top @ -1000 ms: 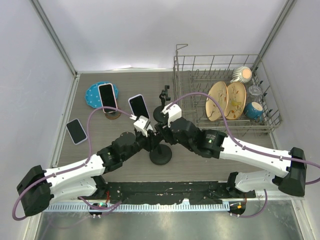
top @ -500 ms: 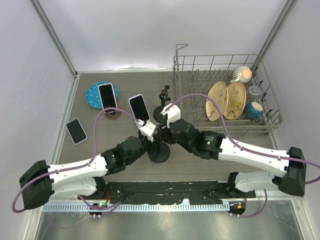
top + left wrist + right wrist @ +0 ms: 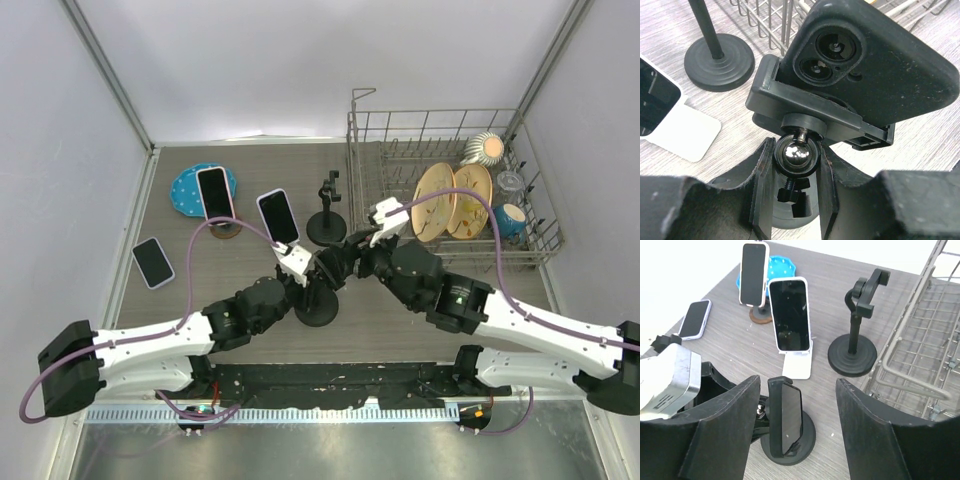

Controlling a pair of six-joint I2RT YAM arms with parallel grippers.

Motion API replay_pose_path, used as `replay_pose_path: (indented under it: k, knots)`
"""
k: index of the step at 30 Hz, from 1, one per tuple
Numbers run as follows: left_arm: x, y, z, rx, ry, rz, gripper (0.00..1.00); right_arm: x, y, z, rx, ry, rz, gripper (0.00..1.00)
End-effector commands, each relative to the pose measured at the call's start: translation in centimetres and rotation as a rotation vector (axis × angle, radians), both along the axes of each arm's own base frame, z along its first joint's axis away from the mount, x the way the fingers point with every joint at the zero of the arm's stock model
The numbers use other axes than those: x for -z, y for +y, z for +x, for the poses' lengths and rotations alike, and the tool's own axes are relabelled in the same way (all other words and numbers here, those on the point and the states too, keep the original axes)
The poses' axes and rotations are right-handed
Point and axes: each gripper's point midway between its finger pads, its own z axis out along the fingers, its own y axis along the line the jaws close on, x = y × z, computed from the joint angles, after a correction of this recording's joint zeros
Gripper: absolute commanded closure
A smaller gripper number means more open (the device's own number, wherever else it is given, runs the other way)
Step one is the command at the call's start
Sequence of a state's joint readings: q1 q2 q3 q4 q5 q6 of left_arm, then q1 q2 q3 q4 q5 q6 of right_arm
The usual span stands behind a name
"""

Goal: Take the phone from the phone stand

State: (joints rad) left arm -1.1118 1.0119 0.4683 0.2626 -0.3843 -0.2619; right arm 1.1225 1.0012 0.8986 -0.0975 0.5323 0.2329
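Open and off phone (image 3: pixel 786 416) — right end effector (image 3: pixel 796 385), clear

The grey wood-grain counter (image 3: pixel 270 170) in front of me carries a blue plate (image 3: pixel 185 190) at its far left. A round brown base (image 3: pixel 228 230) sits just beside it, and from above I cannot tell whether they touch. A flat phone (image 3: pixel 152 262) lies face up near the left edge. Toward the middle stand a white stand (image 3: pixel 798 367), an empty black stand (image 3: pixel 326 230) and, nearest me, the phone stand (image 3: pixel 318 312) on its round black foot. The dish rack (image 3: pixel 351 170) fills the far right.
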Motion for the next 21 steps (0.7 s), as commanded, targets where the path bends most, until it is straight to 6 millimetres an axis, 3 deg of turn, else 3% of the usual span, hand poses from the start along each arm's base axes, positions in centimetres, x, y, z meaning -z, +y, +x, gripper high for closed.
replay_pose_path:
  k: [1, 10, 17, 21]
  knots:
    - [-0.2, 0.7, 0.1, -0.087, 0.071, -0.062, 1.0, -1.5, -0.5, 0.0, 0.004, -0.057, 0.063, 0.32]
    - [-0.9, 0.7, -0.2, -0.111, 0.12, -0.144, 1.0, 3.1, 0.7, -0.9, -0.085, -0.057, 0.059, 0.3]
    - [-0.6, 0.1, -0.4, -0.095, 0.141, -0.144, 1.0, 3.2, 2.8, -0.7, -0.136, -0.103, 0.123, 0.3]
    - [-0.5, 0.2, -0.3, -0.102, 0.143, -0.141, 1.0, 2.1, 3.4, -1.2, -0.183, -0.126, 0.16, 0.31]
